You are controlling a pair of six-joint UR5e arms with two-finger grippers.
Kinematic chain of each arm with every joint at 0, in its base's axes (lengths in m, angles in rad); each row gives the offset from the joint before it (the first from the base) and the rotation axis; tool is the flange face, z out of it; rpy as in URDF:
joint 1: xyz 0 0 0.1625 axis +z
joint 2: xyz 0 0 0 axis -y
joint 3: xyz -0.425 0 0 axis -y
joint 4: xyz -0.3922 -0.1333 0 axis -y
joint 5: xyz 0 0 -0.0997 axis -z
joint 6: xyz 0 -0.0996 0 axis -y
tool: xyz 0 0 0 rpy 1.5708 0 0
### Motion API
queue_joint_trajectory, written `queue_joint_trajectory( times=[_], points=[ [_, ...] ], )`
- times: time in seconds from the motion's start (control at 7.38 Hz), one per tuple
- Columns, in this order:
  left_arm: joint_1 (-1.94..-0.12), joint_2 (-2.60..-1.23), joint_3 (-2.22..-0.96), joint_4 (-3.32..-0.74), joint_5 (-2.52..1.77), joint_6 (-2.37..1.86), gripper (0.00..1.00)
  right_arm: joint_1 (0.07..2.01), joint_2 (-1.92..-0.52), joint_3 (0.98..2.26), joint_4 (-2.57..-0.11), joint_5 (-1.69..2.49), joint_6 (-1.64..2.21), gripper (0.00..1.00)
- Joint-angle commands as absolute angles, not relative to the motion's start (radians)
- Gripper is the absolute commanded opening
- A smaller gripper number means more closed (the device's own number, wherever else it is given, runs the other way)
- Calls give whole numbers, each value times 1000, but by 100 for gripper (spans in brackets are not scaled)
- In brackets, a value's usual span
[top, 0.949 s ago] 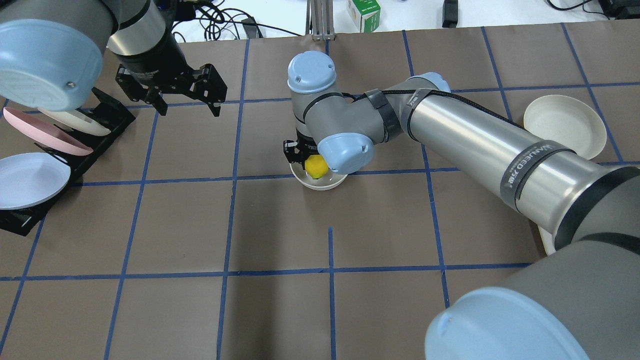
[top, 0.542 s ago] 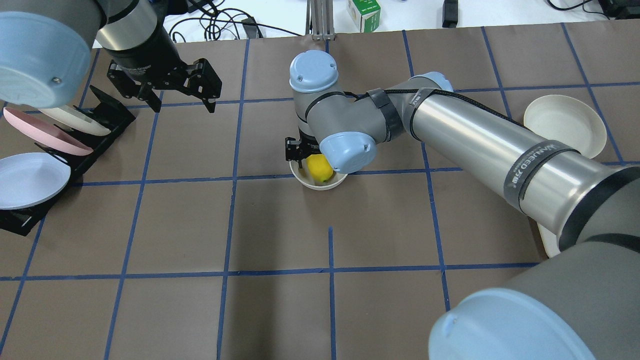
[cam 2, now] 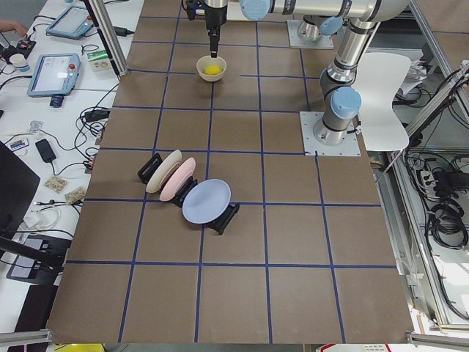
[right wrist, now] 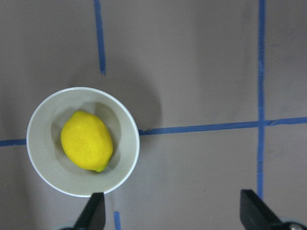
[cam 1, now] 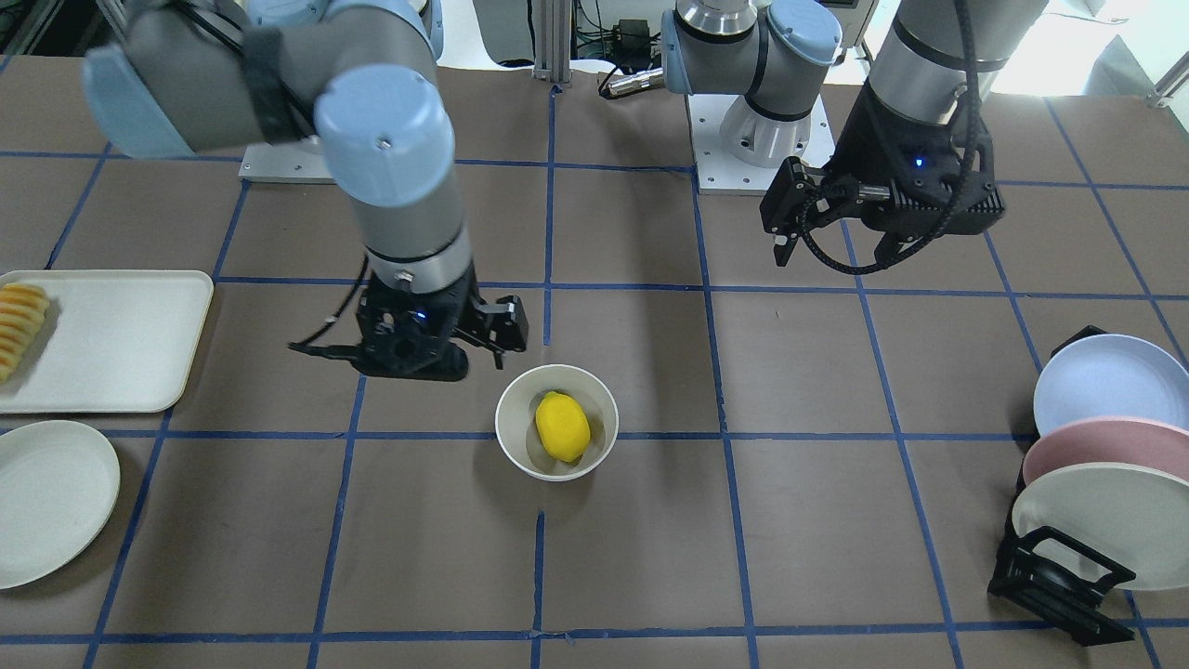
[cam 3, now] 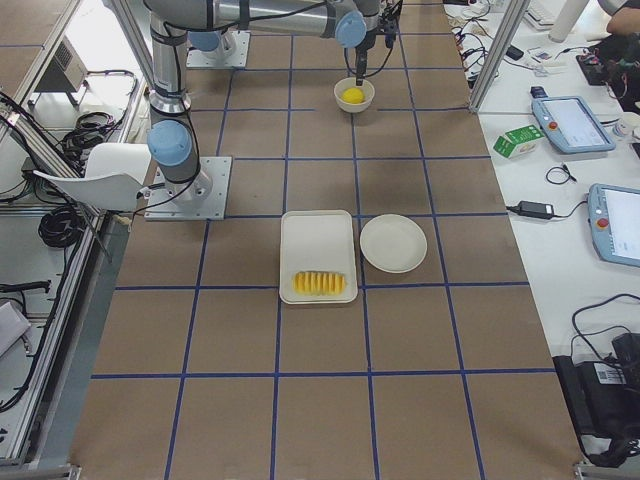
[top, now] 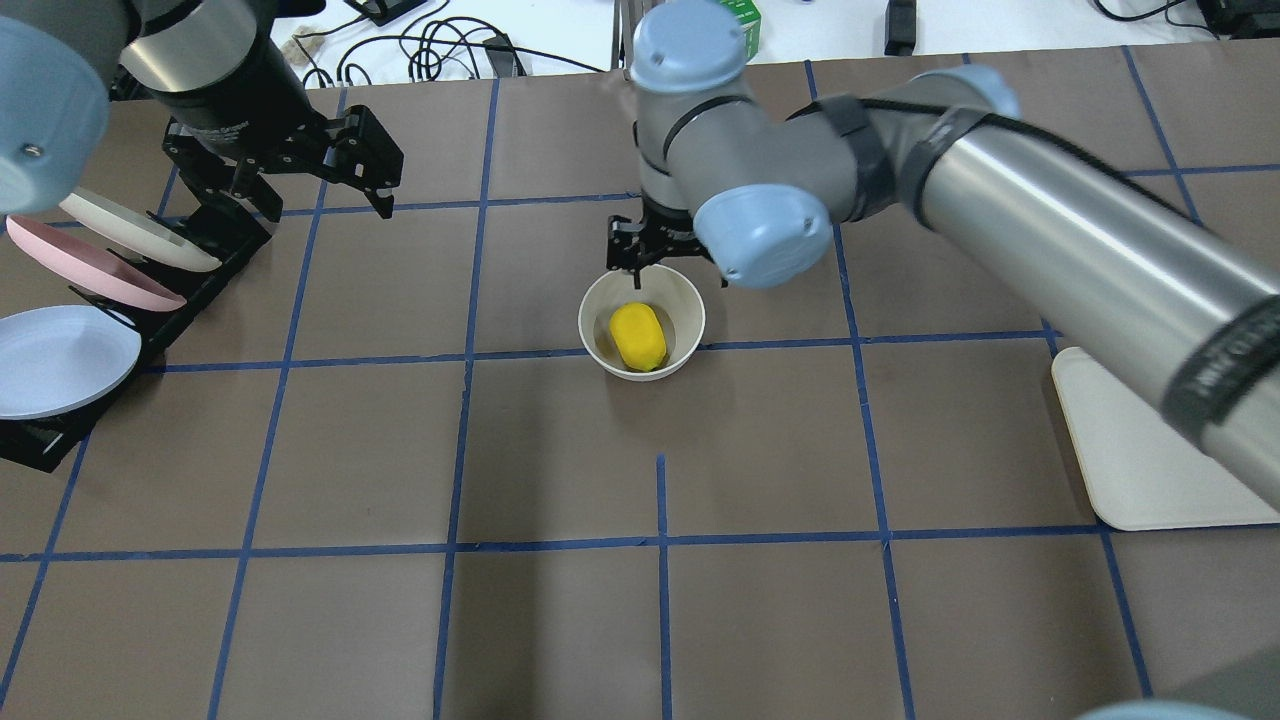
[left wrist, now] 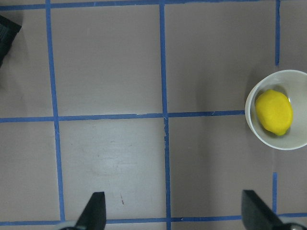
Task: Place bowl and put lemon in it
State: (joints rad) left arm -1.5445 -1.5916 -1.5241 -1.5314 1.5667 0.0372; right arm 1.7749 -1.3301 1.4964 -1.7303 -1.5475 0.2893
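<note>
The off-white bowl (top: 681,300) stands upright on the brown table near the middle. The yellow lemon (top: 638,336) lies inside it, free of any gripper. Both also show in the front view, bowl (cam 1: 514,409) and lemon (cam 1: 562,426). My right gripper (top: 640,256) hangs above the table just past the bowl's far rim, open and empty. In its wrist view its fingertips (right wrist: 94,212) stand wide apart, with the bowl (right wrist: 42,140) and lemon (right wrist: 87,140) below. My left gripper (top: 325,198) is open and empty at the far left, near the plate rack. Its wrist view shows the bowl (left wrist: 289,142) at the right edge.
A black rack (top: 200,270) at the left edge holds cream, pink and blue plates. A white tray (cam 1: 111,334) with a ridged bread roll and a shallow white plate (cam 1: 46,502) lie on my right side. Cables and a carton lie beyond the table's far edge.
My right gripper has risen off the bowl and drawn back past its far rim, leaving the lemon lying in it. My left gripper has moved left and farther back.
</note>
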Motion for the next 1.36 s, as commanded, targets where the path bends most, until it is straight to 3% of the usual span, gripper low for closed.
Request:
queue_joint_trajectory(
  times=[0.0,0.41,0.54,1.22],
  points=[
    [-1545,-1591,-1529,-1532,1563,37,100,1675,-1492,1477,-1472,-1543,217,100],
    [-1545,-1591,-1534,-1532,1563,37,100,1671,-1516,1470,-1491,-1546,133,100],
    [-1546,-1592,-1535,-1532,1563,37,100,1669,-1511,1465,-1602,-1546,45,100],
    [-1548,-1591,-1536,-1531,1563,31,100,1667,-1514,1486,-1591,-1615,22,100]
  ],
)
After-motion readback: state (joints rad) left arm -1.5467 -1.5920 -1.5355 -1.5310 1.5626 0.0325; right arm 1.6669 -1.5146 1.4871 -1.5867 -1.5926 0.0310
